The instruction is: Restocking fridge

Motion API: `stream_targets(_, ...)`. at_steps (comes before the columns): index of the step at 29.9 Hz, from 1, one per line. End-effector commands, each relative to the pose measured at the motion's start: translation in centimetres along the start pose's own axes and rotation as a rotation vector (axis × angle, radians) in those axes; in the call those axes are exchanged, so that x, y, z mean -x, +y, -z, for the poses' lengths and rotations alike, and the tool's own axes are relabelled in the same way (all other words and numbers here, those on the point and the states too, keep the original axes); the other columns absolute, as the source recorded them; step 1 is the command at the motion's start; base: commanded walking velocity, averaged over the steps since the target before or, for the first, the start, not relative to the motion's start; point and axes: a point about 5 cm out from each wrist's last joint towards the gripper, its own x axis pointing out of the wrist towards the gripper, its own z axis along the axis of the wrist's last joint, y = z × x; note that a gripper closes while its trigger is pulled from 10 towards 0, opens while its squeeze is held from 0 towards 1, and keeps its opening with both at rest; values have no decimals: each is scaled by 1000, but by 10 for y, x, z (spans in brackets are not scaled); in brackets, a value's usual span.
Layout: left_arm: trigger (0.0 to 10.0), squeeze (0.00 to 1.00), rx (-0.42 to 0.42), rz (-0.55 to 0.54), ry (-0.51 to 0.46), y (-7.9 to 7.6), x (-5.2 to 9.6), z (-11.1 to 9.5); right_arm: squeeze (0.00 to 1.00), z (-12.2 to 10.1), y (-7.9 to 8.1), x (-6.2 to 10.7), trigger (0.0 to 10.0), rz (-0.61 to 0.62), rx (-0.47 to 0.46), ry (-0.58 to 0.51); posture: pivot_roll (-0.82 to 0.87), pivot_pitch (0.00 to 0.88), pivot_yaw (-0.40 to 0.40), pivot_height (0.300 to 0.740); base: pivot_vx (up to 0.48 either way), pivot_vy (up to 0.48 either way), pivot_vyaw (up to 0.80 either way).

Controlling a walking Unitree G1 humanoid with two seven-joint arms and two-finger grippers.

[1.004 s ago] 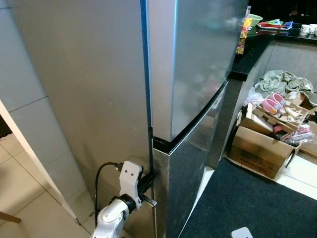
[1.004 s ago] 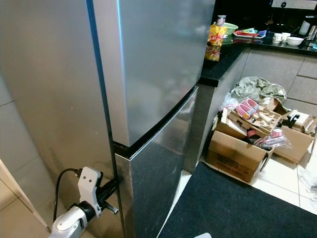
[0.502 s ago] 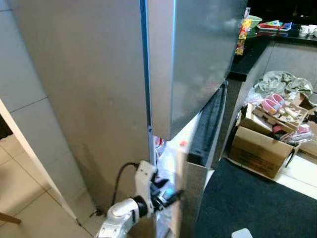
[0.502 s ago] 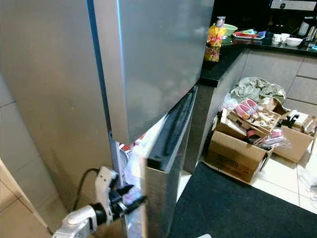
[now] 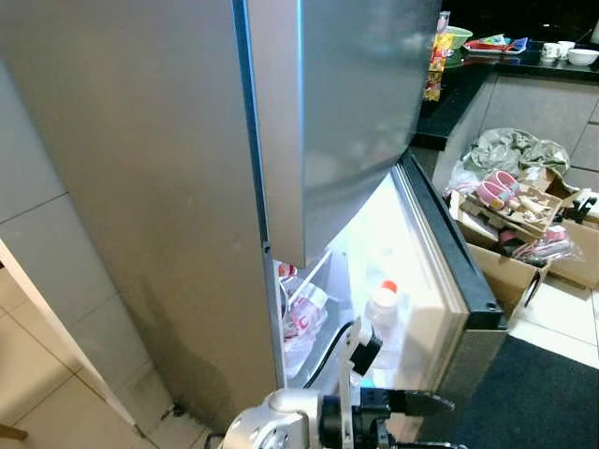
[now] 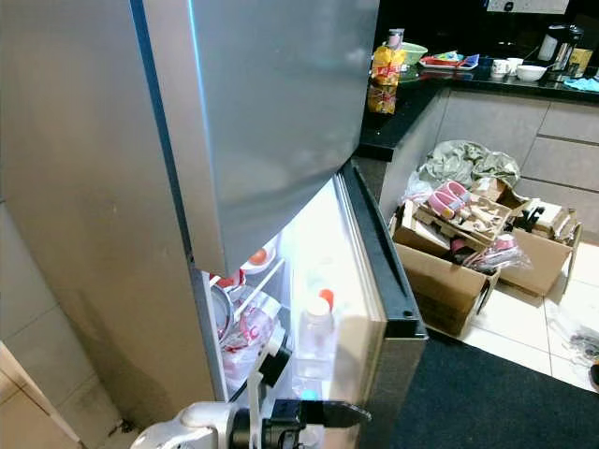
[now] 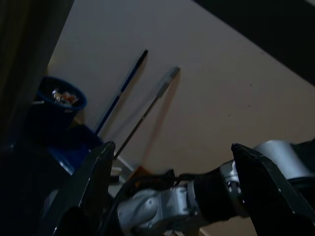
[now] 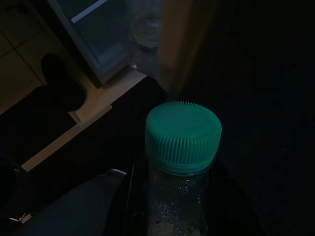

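Observation:
The tall silver fridge (image 5: 356,112) has its upper door closed and its lower door (image 5: 449,271) swung wide, the inside lit. A clear bottle with a red cap (image 5: 382,309) stands in the door shelf. My left gripper (image 5: 421,405) reaches in low by the inner side of that door, and its fingers (image 7: 93,182) are spread open with nothing between them. In the dark right wrist view my right gripper (image 8: 177,206) is shut on a clear bottle with a green cap (image 8: 183,137), held low in front of the open fridge.
Bagged food (image 5: 304,313) sits on the lower fridge shelves. Cardboard boxes with shoes (image 5: 510,201) stand on the floor to the right, beside a dark mat (image 5: 552,393). A black counter (image 5: 468,75) with dishes runs behind. A tiled wall (image 5: 37,243) is on the left.
The lower fridge door went from shut to wide open. My left gripper swung right along with the door's edge. The camera has shifted slightly.

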Motion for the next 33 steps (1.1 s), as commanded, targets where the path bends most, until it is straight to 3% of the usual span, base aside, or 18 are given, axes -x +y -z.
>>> stream_targets(1, 10000, 439, -16, -83, 11, 6, 11, 4, 0, 3, 2, 1, 10000, -5, 19, -2, -77, 70, 9, 740, 0, 0, 0)
stream_targets(2, 10000, 439, -16, -83, 11, 6, 11, 4, 0, 3, 2, 1, 10000, -5, 19, -2, -77, 70, 9, 740, 0, 0, 0)
stream_targets(3, 10000, 0, -29, -141, 16, 9, 15, 5, 0, 3, 2, 1, 10000, -5, 24, -7, -76, 69, 8, 740, 0, 0, 0)
stream_targets(5, 10000, 0, -59, -316, 19, 24, 26, 8, 0, 1, 2, 1, 10000, -4, 29, -25, -76, 69, 8, 740, 0, 0, 0)
stream_targets(6, 10000, 0, -59, -316, 19, 24, 26, 8, 0, 1, 2, 1, 10000, -4, 29, -25, -76, 69, 8, 740, 0, 0, 0)
stream_targets(7, 10000, 0, -64, -392, 18, 30, 30, 8, 0, 0, 2, 1, 10000, -4, 31, -33, -76, 69, 8, 740, 0, 0, 0)
stream_targets(8, 10000, 0, -74, -524, 29, 41, 40, 12, 0, -3, 3, 1, 10000, -6, 35, -50, -75, 63, 10, 740, 0, 0, 0)
stream_targets(9, 10000, 0, -74, -524, 29, 41, 40, 12, 0, -3, 3, 1, 10000, -6, 35, -50, -75, 63, 10, 740, 0, 0, 0)
stream_targets(10, 10000, 0, -110, -720, 91, 56, 57, 19, 0, -8, 3, 0, 10000, -11, 38, -76, -76, 57, 10, 740, 0, 0, 0)
stream_targets(11, 10000, 0, -110, -720, 91, 56, 57, 19, 0, -8, 3, 0, 10000, -11, 38, -76, -76, 57, 10, 740, 0, 0, 0)
stream_targets(13, 10000, 0, -150, -1072, 212, 76, 100, 37, 0, -23, 7, -4, 10000, -29, 65, -142, -74, 43, 10, 740, 0, 0, 0)
stream_targets(14, 10000, 0, -150, -1072, 212, 76, 100, 37, 0, -23, 7, -4, 10000, -29, 65, -142, -74, 43, 10, 740, 0, 0, 0)
stream_targets(16, 10000, 0, -159, -1233, 269, 79, 127, 49, 0, -40, 8, -7, 10000, -30, 101, -201, -74, 29, 12, 740, 0, 0, 0)
stream_targets(21, 10000, 0, -145, -1321, 275, 77, 141, 61, 0, -58, 2, -9, 10000, -6, 123, -248, -69, 14, 8, 740, 0, 0, 0)
stream_targets(24, 10000, 0, -159, -1407, 325, 75, 152, 80, 0, -70, -13, -8, 10000, 62, 155, -259, -67, 0, -3, 740, 0, 0, 0)
stream_targets(29, 10000, 0, -127, -1470, 343, 69, 162, 99, 0, -70, -34, -4, 10000, 186, 210, -220, -71, 0, -1, 740, 0, 0, 0)
stream_targets(31, 10000, 0, -127, -1470, 343, 69, 162, 99, 0, -70, -34, -4, 10000, 186, 210, -220, -71, 0, -1, 740, 0, 0, 0)
stream_targets(33, 10000, 0, -99, -1541, 330, 66, 174, 106, 0, -67, -55, 2, 10000, 313, 225, -191, -73, 0, 3, 740, 0, 0, 0)
